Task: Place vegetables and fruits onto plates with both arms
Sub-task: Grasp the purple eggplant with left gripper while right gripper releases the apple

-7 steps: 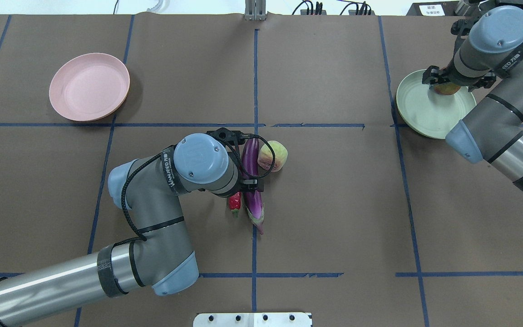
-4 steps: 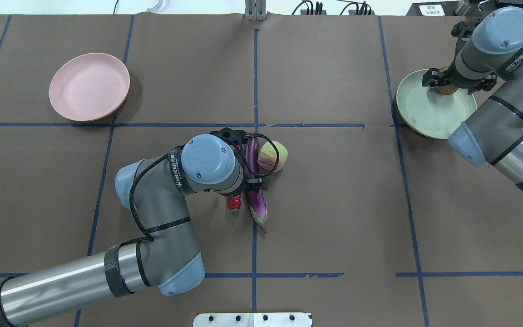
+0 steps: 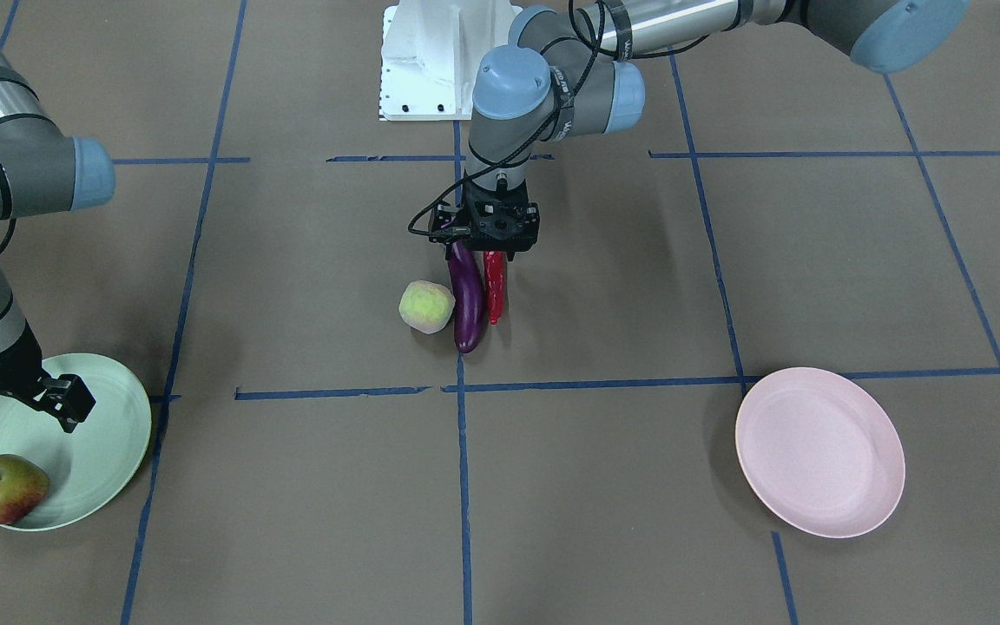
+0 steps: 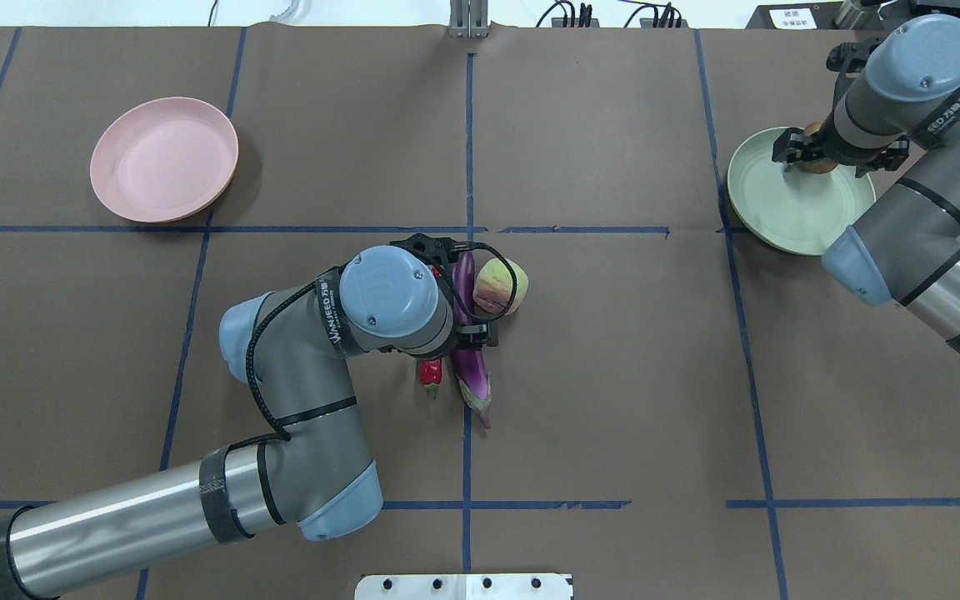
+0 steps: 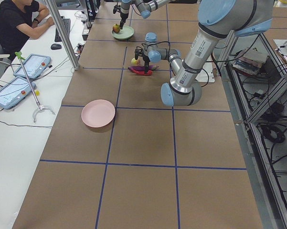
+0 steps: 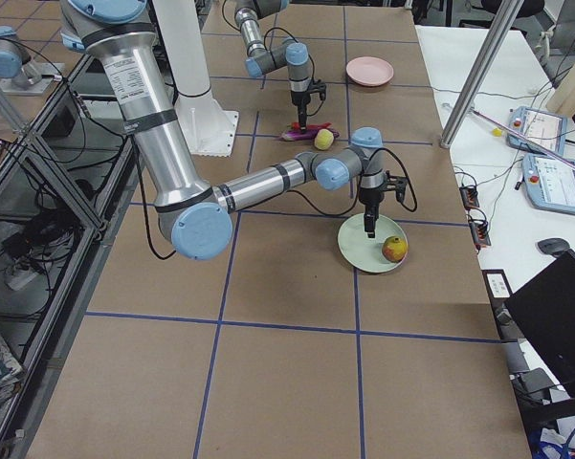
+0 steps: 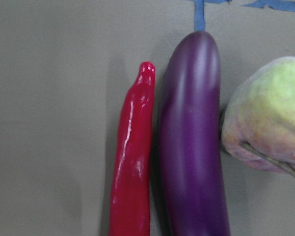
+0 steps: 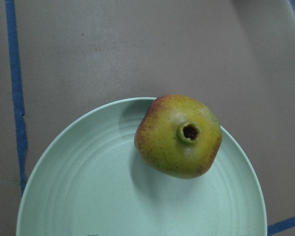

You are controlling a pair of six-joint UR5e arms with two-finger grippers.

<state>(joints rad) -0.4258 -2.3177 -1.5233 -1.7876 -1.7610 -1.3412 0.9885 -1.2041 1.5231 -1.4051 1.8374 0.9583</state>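
Since a sec ago the left arm's wrist has slid a bit toward the robot's right, so the left gripper [image 3: 486, 233] now sits more squarely over the veg pair. The right arm's wrist shifted a little too. Nothing on the table moved afaict, except the eggplant's cap end, which shifted slightly toward the robot's right.

Left side: the gripper hangs right above the robot-side ends of the eggplant [image 3: 467, 299] and chili [image 3: 495, 291], hiding the caps in the front view. Its jaws are spread wide. The eggplant lies flat, long axis running robot-to-operators, roughly along the blue tape line [image 4: 469, 150]. Its cap end is toward the robot and its rounded end points away. The chili is parallel, just beside it on the robot's left, thin tip also pointing away. The peach [image 3: 426, 305] is up against the eggplant's other side, near the rounded end.

Right side: the right gripper [image 3: 14, 413] has its jaws spread wide, holding nothing, over the green plate [image 3: 109, 434]. The pomegranate [image 3: 5, 489] sits on that plate near the rim, just past the fingers on the operators' side, crown up. The pink plate [image 3: 821, 451] is well apart, on the robot's left.
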